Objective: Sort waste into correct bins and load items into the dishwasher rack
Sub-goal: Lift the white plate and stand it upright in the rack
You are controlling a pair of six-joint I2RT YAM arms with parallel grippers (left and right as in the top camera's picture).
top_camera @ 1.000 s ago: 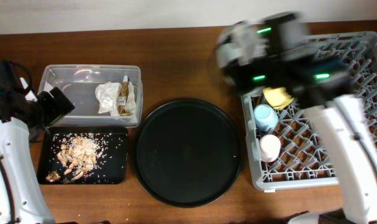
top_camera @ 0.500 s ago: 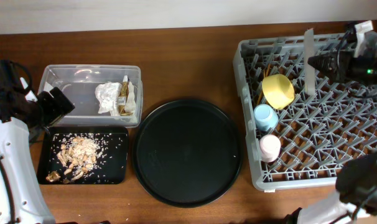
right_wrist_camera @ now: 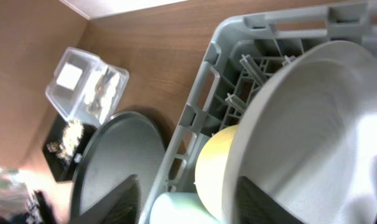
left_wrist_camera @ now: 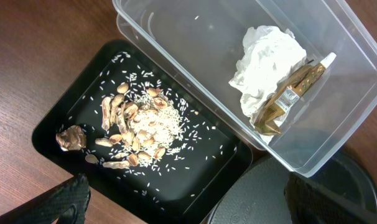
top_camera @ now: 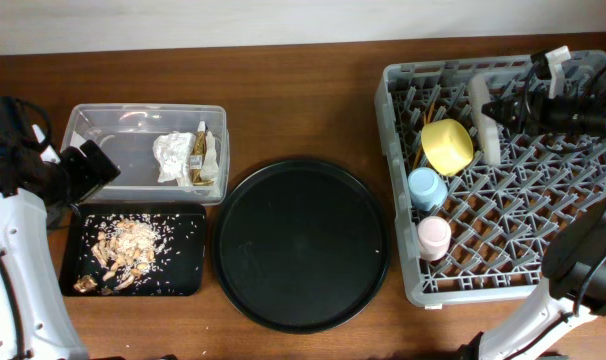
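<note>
The grey dishwasher rack (top_camera: pixel 513 215) holds a yellow bowl (top_camera: pixel 447 146), a blue cup (top_camera: pixel 426 187), a pink cup (top_camera: pixel 434 237) and a pale plate (top_camera: pixel 485 122) standing on edge, leaning left. My right gripper (top_camera: pixel 499 106) is at the plate's upper rim. Its jaws (right_wrist_camera: pixel 188 186) are open, with one finger beside the plate (right_wrist_camera: pixel 313 124) and the other well clear. The napkin (left_wrist_camera: pixel 266 62) and wrapper (left_wrist_camera: pixel 291 96) lie in the clear box (top_camera: pixel 103 150). Food scraps (left_wrist_camera: pixel 135 121) lie in the black tray (left_wrist_camera: pixel 207 168). My left gripper (left_wrist_camera: pixel 201 205) hangs wide open over that tray.
A large round black tray (top_camera: pixel 301 245) lies between the bins and the rack, close to both. Brown tabletop runs along the back, with a pale wall behind. My left arm (top_camera: pixel 23 230) stands at the table's left edge beside the bins.
My right arm swung from the rack's left back corner to the back right. The plate went from upright in the grip to leaning in the rack, and the jaws came apart.
</note>
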